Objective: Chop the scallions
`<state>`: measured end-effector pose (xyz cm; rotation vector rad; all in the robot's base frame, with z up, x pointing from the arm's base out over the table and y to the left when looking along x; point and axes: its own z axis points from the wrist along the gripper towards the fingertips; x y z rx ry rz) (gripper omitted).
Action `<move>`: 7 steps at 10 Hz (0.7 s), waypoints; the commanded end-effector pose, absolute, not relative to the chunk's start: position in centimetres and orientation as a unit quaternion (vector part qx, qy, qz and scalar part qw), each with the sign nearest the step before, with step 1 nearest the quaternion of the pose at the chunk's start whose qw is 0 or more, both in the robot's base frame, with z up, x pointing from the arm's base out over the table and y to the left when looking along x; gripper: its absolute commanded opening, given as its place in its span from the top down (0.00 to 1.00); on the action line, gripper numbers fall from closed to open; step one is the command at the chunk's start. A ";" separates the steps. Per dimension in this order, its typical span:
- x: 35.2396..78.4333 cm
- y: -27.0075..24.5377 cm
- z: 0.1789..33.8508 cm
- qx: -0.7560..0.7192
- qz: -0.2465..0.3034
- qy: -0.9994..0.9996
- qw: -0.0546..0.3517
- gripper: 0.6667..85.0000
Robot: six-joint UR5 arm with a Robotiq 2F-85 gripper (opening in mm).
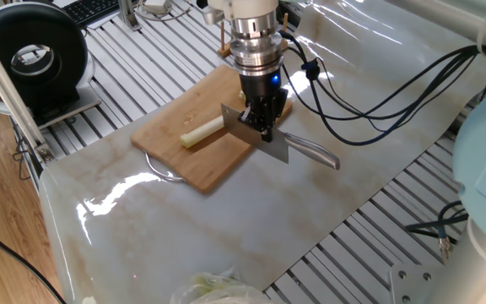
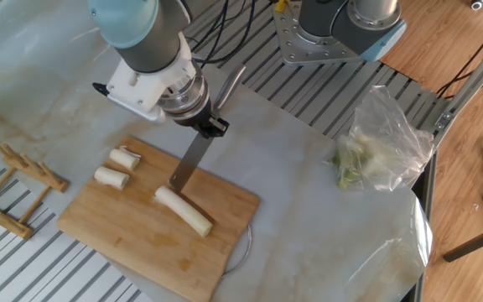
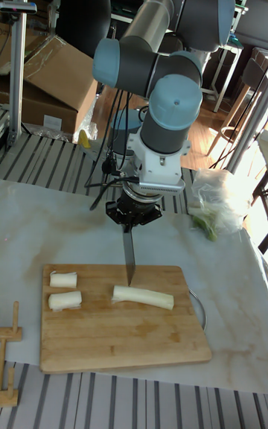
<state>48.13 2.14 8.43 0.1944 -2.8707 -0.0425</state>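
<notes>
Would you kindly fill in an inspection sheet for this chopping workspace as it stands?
Surface: marble-look sheet over slatted table; wooden cutting board on it.
Job's things: long scallion piece and two cut chunks on the board.
Clutter: bagged greens; small wooden rack.
Grippers: gripper shut on knife, blade just above the long piece's end.
Cables: black cables trail from the wrist.
Surroundings: cardboard boxes, black fan-like device.
</notes>
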 end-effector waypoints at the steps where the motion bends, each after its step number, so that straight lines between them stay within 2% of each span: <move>1: 49.0 2.5 8.8 0.065 -0.022 -0.989 0.130 0.99; 7: 50.0 2.4 8.6 0.062 -0.021 -0.989 0.130 0.99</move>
